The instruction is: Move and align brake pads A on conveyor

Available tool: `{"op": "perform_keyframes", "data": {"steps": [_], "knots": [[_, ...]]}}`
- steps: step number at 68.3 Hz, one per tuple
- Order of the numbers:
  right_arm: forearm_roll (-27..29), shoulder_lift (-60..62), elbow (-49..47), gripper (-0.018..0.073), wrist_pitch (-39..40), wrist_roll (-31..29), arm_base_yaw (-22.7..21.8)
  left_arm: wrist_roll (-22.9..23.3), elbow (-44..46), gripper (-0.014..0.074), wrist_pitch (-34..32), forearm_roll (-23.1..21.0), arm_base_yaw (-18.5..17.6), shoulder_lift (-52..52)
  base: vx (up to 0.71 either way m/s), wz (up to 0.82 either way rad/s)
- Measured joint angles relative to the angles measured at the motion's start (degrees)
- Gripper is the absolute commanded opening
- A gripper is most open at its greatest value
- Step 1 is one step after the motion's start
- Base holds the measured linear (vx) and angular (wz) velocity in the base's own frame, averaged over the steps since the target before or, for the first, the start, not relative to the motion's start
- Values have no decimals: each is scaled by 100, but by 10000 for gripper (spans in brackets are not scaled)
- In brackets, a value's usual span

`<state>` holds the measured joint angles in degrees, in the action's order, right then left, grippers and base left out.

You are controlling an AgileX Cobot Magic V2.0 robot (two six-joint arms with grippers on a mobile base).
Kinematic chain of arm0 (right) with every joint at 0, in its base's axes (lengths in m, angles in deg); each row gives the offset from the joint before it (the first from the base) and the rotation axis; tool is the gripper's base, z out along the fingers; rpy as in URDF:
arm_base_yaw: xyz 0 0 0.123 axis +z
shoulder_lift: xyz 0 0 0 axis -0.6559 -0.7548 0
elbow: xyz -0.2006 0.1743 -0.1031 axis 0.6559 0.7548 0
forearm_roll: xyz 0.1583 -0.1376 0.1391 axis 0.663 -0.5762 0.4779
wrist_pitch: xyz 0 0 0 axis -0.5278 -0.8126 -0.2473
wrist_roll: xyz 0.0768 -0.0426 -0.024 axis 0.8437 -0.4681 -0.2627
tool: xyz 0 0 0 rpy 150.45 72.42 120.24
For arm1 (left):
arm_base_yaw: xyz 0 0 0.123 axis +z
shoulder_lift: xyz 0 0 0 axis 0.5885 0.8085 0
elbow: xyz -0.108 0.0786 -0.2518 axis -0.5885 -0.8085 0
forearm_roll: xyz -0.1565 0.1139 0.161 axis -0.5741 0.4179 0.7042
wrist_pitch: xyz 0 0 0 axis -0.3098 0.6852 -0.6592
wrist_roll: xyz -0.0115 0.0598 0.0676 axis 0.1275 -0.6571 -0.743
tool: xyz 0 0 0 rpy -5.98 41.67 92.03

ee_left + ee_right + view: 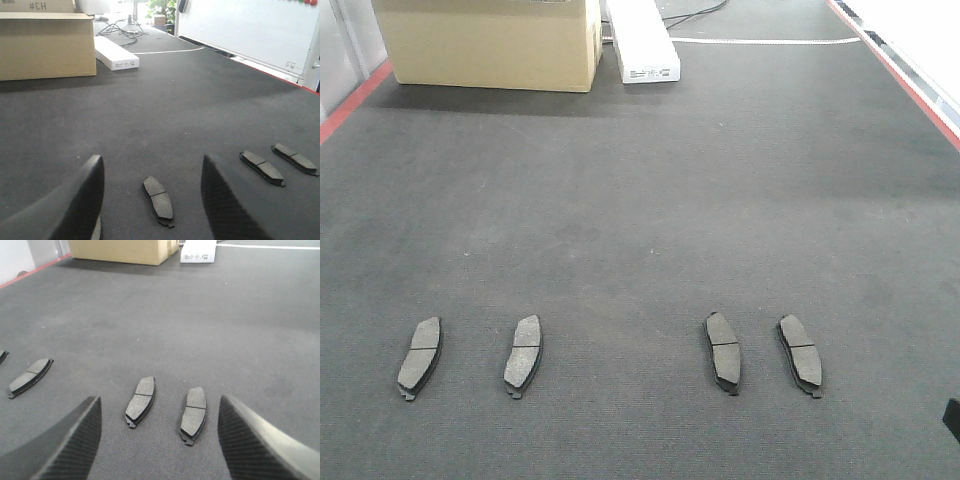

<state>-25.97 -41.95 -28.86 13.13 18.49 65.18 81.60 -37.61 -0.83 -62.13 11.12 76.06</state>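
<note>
Carbon-weave fingers (70, 205) of my left gripper (152, 200) spread wide, empty; one brake pad (158, 198) lies flat between them on the conveyor (165, 105), long axis running away from me. Right gripper (157, 440) likewise spread, two pads (140, 399) (194, 411) just ahead between its fingers. All four sit in a near row, two pairs, slightly splayed. Either arm is near its own pair.

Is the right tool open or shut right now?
Open. In the right wrist view, the right tool has its two dark fingers spread wide apart, with two brake pads lying flat on the conveyor between them, ungripped.
</note>
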Motion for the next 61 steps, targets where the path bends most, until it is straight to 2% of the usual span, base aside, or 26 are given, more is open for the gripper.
{"op": "perform_keyframes", "data": {"steps": [4, 7, 11, 18, 20, 21, 61], "knots": [[-5, 0, 0, 456, 21, 0, 0, 0, 0, 393, 0, 0, 0, 0, 0, 0], [-5, 0, 0, 410, 33, 0, 0, 0, 0, 340, 0, 0, 0, 0, 0, 0], [-5, 0, 0, 311, 38, -1, 0, 0, 0, 243, 0, 0, 0, 0, 0, 0], [-5, 0, 0, 85, 46, -1, 0, 0, 0, -8, 0, 0, 0, 0, 0, 0], [-5, 0, 0, -8, 61, -1, 0, 0, 0, -9, 0, 0, 0, 0, 0, 0], [-5, 0, 0, -19, 68, -1, 0, 0, 0, -9, 0, 0, 0, 0, 0, 0], [62, 0, 0, -11, 110, -1, 0, 0, 0, -7, 5, 0, 0, 0, 0, 0]]}}
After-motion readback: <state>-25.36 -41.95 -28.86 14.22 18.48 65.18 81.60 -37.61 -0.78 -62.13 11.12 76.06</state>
